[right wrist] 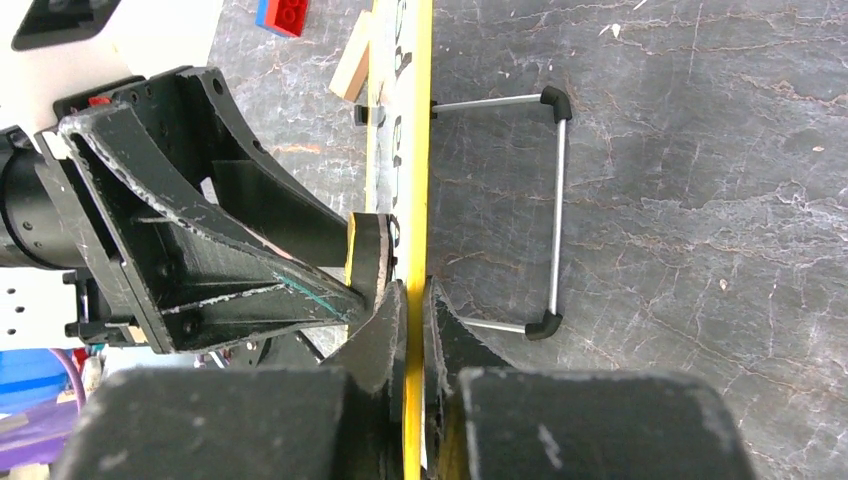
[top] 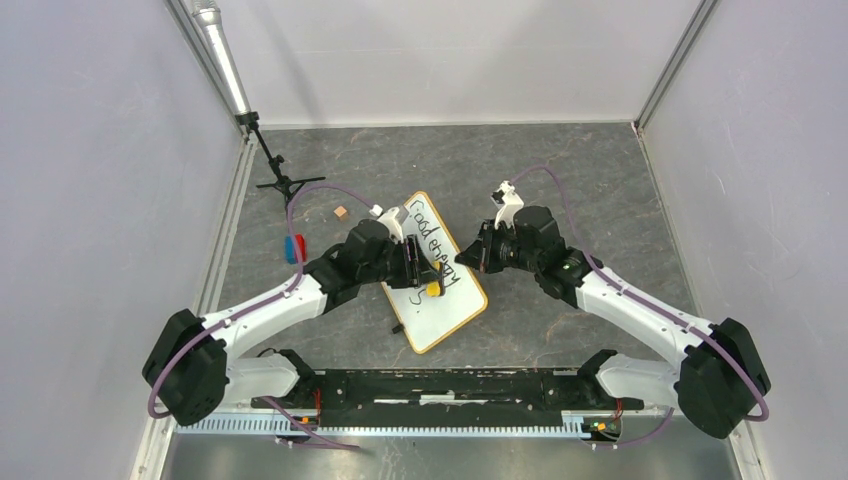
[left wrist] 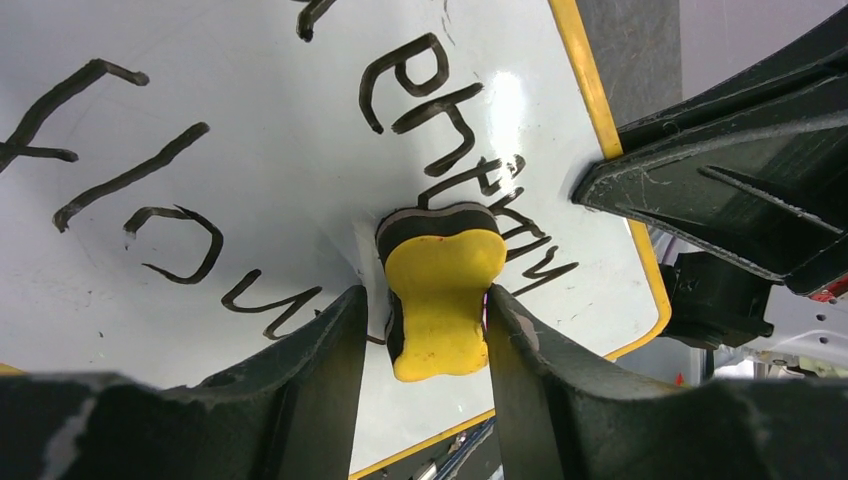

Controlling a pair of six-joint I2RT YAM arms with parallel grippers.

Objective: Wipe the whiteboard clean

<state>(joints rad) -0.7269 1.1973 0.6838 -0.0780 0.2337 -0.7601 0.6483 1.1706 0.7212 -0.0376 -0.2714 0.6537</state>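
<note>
— Where is the whiteboard (top: 440, 318) sitting?
— It is sitting in the middle of the grey table (top: 600, 180), between the two arms. It is lying at a slant, with one short end pointing far and a bit left and the other pointing near and a bit right.
— What is the left gripper (left wrist: 425, 315) doing?
— Its jaws are squeezing a yellow eraser (left wrist: 440, 270). The dark side of the eraser is pressing on the board, right on the black writing (left wrist: 450, 170).
— And the right gripper (right wrist: 415, 310)?
— It is pinching the board's yellow rim on the right side. One finger is sitting on the front and one on the back, and the jaws are closing tight on the edge.
— Is the board lying flat?
— No. The right wrist camera is seeing it from the side, like a thin line. A thin wire stand (right wrist: 555, 210) is sticking out of its back.
— Is there writing on it?
— Yes. Black letters are covering the far half, and the near half is looking white.
— Is anything else lying around?
— A red and blue brick (top: 295, 247) is lying just behind the left arm. A small wooden block (top: 341, 211) is lying a little farther back. A black tripod (top: 283, 183) is standing at the far left, near the wall.
</note>
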